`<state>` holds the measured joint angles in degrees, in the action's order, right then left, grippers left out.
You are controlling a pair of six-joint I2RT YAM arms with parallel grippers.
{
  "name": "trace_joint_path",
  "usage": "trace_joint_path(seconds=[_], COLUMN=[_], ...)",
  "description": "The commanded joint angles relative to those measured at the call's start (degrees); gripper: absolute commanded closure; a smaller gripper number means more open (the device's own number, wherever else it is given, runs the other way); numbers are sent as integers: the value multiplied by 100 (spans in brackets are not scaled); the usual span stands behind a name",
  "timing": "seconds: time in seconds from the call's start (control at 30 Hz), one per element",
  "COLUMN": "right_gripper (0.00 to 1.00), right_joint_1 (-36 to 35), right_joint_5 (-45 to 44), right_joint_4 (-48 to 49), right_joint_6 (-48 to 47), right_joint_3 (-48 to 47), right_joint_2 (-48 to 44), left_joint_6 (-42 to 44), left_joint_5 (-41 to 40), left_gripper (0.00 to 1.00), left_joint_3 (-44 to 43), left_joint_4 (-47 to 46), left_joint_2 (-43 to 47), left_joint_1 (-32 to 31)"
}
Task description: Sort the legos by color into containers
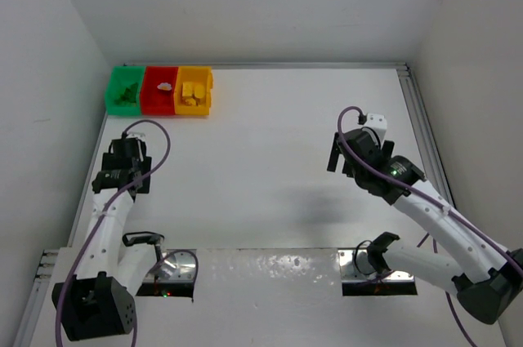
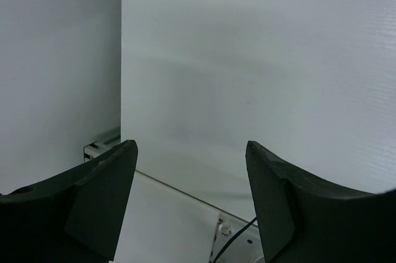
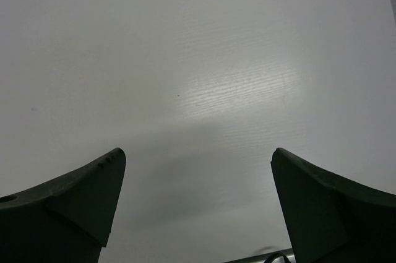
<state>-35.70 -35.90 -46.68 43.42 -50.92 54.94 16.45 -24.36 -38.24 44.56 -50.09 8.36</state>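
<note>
left gripper [image 2: 190,149]: its fingers [image 2: 102,195] are seen spread apart, nothing caught between them, only white table [image 2: 247,59] beyond. the right gripper [image 3: 198,155] is spread wider yet, and nothing is held there either; bare table [image 3: 198,59] is all that is shown under it. further out, in the top view, both arms are found well apart from the bins [image 1: 160,110] at the far left corner. green legos [image 1: 126,95] are seen in the green bin [image 1: 114,86], yellow legos [image 1: 193,92] in the yellow bin [image 1: 209,90]. in the red bin [image 1: 147,100] a pale speck [image 1: 164,85] is made out, and the rest cannot be told. no loose brick is spotted on the table. the sorting is judged finished or nearly so. a last check for strays is called for next.
</note>
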Motion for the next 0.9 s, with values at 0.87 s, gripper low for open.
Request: trace_joint_path(seconds=[0.87], right_gripper=[1], right_joint_1=[11], right_joint_5=[-796], right_joint_4=[219], right_joint_6=[106], right_joint_3=[81], right_joint_2=[-27], left_joint_6=[131], left_joint_5=[80], left_gripper=[31], left_joint_3=[185], left_joint_4=[-369], left_joint_2=[456], left_joint_1=[96])
